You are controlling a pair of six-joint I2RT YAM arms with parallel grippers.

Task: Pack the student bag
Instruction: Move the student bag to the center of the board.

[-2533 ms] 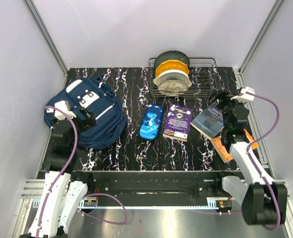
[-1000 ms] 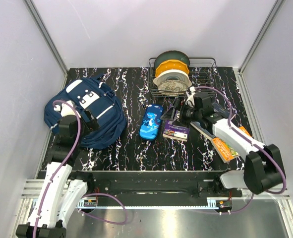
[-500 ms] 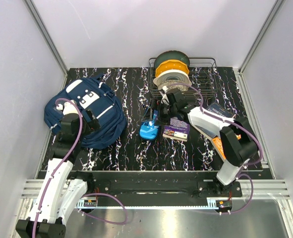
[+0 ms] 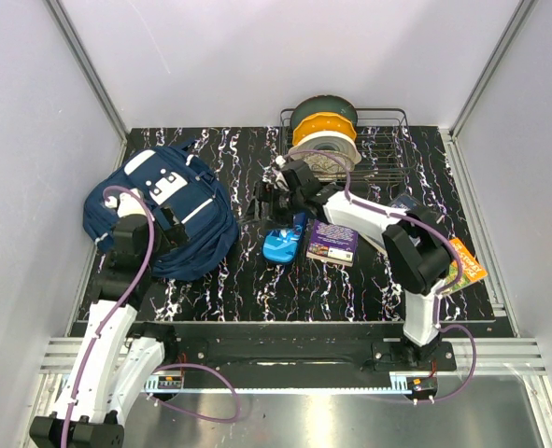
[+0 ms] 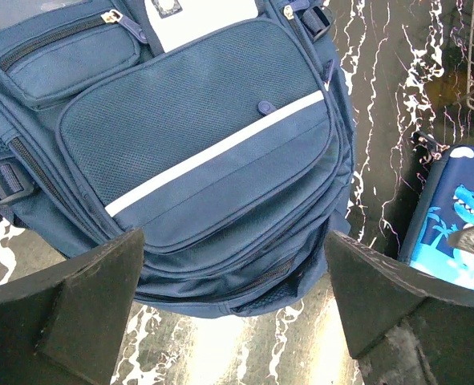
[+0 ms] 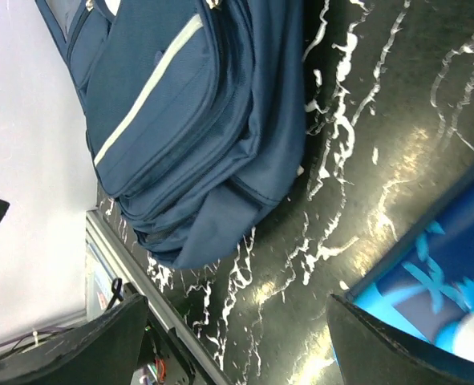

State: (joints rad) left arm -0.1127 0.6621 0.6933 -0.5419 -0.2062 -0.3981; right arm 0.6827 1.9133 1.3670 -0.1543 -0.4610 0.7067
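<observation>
Held the left gripper (image 5: 232, 241) spread wide and empty just above the front pocket (image 5: 212, 144) of the backpack (image 4: 205, 233), probably to reach a zipper first. Pointed the right gripper (image 4: 261, 201), also spread and holding nothing, beside the pencil case (image 4: 280, 245) toward the backpack, perhaps to help opening it. Found the backpack lying at the left of the black marbled table (image 4: 257, 289), seemingly zipped. Saw pale plain walls (image 4: 257, 65) on three sides.
</observation>
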